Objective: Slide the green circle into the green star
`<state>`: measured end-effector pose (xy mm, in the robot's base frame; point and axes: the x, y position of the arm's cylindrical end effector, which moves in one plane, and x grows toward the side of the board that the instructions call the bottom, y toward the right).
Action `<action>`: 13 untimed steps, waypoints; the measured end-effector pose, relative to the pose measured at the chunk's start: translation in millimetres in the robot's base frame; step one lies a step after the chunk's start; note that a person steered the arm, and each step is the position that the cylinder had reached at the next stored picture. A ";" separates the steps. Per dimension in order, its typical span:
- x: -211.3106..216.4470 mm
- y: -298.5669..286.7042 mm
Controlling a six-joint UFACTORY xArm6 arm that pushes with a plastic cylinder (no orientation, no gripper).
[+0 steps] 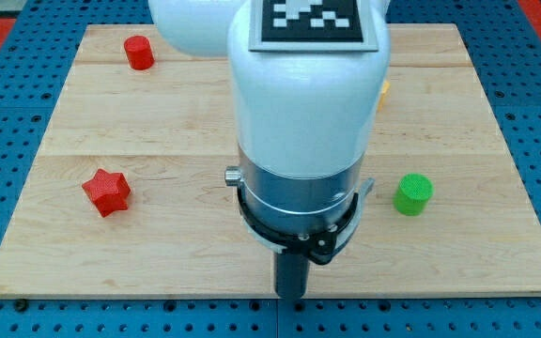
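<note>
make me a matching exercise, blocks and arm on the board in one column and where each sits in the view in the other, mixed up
Column one:
1. red cylinder
2. red star
3. green circle
4. arm's white housing

Column two:
A. right side of the wooden board, about mid height
B. centre of the view, hiding the board behind it
C. top left corner of the board
D. left side of the board, lower half

Pairs: 1-C, 2-D, 3-A, 4-B

The green star does not show in this view. My tip sits near the board's bottom edge, left of and below the green circle, not touching it.
</note>
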<state>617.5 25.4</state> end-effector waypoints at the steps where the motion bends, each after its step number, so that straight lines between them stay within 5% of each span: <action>1: -59.5 71.2; 2: -100.0 106.5; 4: -52.3 180.2; 5: -92.6 168.7; 8: -224.7 -10.1; 12: -180.2 53.5; 13: -183.5 -39.8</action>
<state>434.0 -14.4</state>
